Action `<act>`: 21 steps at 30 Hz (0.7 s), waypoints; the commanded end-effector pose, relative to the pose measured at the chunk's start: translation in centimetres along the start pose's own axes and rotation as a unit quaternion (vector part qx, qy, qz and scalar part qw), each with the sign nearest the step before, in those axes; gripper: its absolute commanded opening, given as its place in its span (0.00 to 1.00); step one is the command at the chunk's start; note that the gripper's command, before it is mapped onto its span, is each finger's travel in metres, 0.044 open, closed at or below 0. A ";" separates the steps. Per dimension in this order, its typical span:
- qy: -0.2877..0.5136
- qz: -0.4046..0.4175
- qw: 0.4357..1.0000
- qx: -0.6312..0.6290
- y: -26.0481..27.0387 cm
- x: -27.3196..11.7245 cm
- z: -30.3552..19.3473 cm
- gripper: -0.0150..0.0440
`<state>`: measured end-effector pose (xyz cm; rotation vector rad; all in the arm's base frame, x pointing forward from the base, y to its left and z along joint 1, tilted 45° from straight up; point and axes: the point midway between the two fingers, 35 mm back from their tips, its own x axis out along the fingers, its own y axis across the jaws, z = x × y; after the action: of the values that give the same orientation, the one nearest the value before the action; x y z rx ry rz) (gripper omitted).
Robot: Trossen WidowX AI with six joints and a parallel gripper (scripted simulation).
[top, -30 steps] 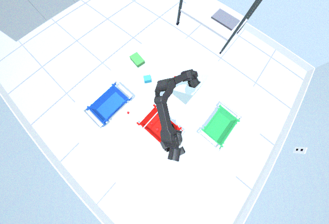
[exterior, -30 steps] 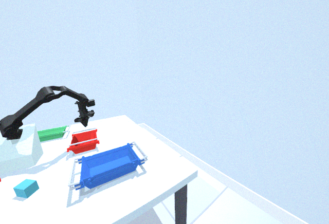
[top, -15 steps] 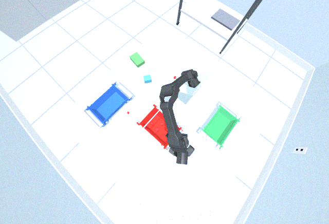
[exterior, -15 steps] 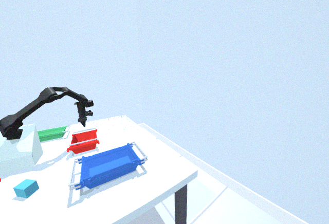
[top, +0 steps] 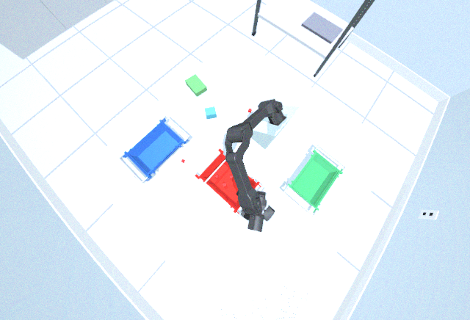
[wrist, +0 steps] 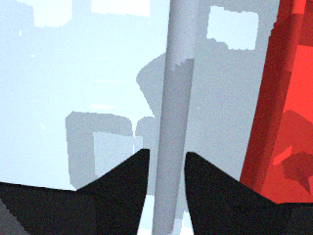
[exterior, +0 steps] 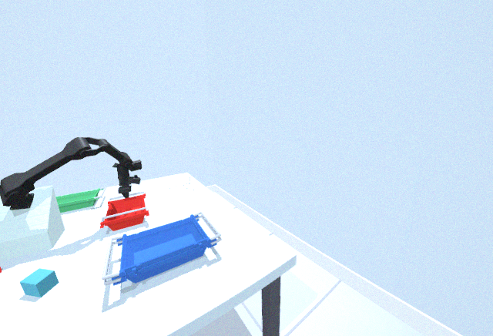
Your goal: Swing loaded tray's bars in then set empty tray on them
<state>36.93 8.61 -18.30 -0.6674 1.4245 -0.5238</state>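
Observation:
The red tray [top: 211, 167] [exterior: 127, 223] [wrist: 266, 122] stands on the table with several small red blocks [top: 225, 185] inside. One wire bar [top: 216, 172] [exterior: 125, 213] lies across its top near one end. The other bar [wrist: 176, 98] is out beyond the opposite end. My gripper [exterior: 125, 196] [wrist: 166, 159] points down over that outer bar. Its fingers stand slightly apart and hold nothing; in the wrist view the bar runs between the tips with gaps on both sides. The arm hides part of this end in the top view. A blue tray [top: 157, 151] [exterior: 167, 250] stands empty, its bars out.
An empty green tray [top: 315, 180] [exterior: 77, 203] stands on the other side of the red one, bars out. A cyan block [top: 210, 112] [exterior: 38, 282], a green block [top: 195, 85] and two tiny red cubes [top: 183, 161] [top: 250, 110] lie about. A pale box [exterior: 28, 233] is under the arm's base.

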 end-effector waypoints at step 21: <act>-0.005 -0.002 1.000 -0.003 -4.5 -3.3 0.1 0.40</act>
<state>36.69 9.54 -13.46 -0.6792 1.4132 -0.4885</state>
